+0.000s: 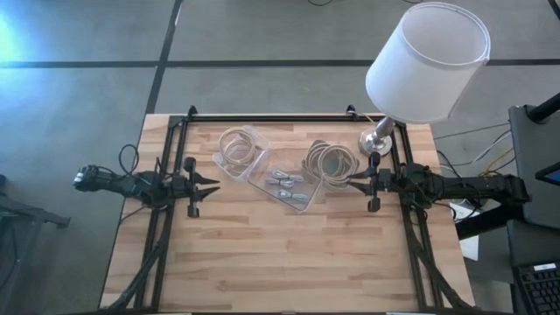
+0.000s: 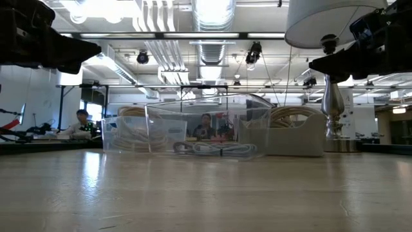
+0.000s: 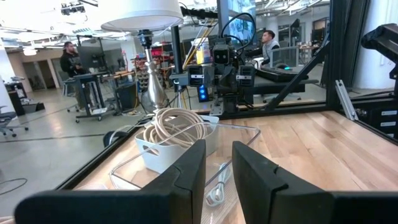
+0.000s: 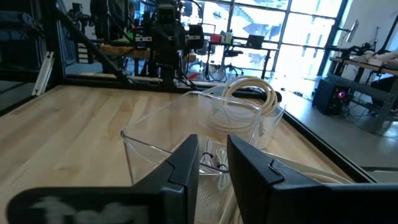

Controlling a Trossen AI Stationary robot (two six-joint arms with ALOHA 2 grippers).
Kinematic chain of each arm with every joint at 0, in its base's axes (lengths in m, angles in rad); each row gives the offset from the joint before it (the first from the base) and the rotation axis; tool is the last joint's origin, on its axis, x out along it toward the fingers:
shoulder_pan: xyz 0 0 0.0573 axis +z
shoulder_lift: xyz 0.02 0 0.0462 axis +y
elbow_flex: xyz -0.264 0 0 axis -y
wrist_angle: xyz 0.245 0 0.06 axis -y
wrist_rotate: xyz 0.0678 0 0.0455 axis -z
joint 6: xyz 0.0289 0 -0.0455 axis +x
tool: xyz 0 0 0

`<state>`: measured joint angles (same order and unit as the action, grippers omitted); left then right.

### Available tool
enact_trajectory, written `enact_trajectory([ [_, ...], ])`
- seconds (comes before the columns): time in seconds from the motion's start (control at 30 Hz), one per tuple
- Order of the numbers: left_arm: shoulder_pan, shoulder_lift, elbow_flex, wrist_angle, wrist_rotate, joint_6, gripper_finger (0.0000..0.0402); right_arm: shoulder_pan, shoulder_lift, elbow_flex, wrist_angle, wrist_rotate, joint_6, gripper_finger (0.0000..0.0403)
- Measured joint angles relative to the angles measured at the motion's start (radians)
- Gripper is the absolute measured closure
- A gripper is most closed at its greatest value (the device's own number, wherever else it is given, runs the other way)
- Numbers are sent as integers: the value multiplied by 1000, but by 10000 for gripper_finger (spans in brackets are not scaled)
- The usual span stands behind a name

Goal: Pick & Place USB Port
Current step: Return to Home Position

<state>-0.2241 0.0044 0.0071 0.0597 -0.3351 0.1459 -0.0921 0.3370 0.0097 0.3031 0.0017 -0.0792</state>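
Sorting looks not yet done. The brown USB cable lies coiled in the gray bin just ahead of the right gripper. The white USB cable sits in the transparent bin, ahead of the left gripper. Both pairs of fingers stand slightly spread and empty — parked at the table's sides. Between the fingertips, a clear tray holds small pale pieces — possibly unsorted connectors, too small to identify.
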Motion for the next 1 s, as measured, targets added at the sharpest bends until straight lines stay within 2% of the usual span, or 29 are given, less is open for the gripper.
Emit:
enact_trajectory([
  [0.37, 0, 0, 0, 0, 0, 0, 321, 0, 0, 0, 0, 0, 0, 312],
  [0.8, 0, 0, 0, 0, 0, 0, 321, 0, 0, 0, 0, 0, 0, 334],
  [1.0, 0, 0, 0, 0, 0, 0, 321, 0, 0, 0, 0, 0, 0, 329],
])
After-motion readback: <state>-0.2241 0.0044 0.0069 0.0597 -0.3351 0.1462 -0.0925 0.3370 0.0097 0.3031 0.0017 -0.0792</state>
